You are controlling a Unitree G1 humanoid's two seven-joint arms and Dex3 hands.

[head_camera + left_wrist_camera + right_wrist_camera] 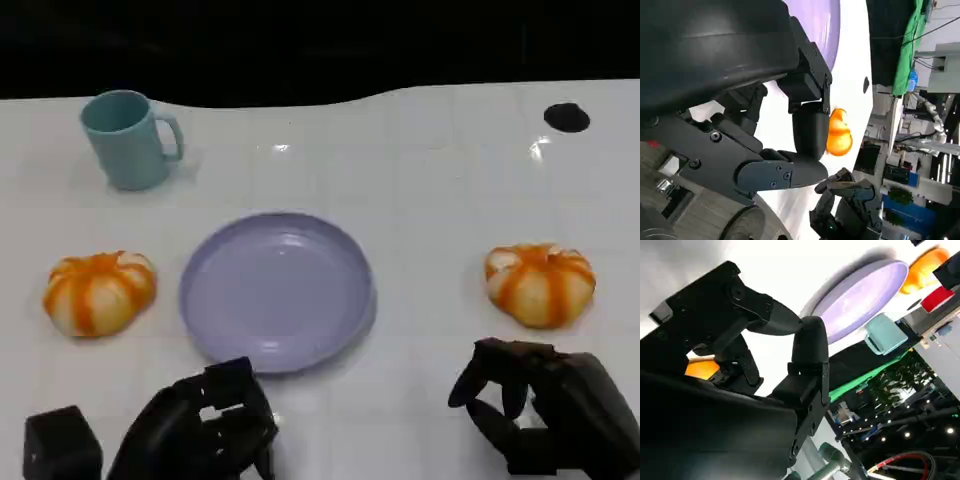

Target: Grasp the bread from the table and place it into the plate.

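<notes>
Right hand (pixel 545 415) empty, fingers loosely curled, near table's front-right edge just short of bread (pixel 540 284); reach fwd, wrap from above, carry to plate (pixel 277 290). Left hand (pixel 205 425) empty, half-curled.

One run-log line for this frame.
left hand: empty | right hand: empty, near right bread | left bread: on table | plate: empty

left hand (pixel 205 425) empty, right hand (pixel 545 410) empty, fingers curled
</notes>
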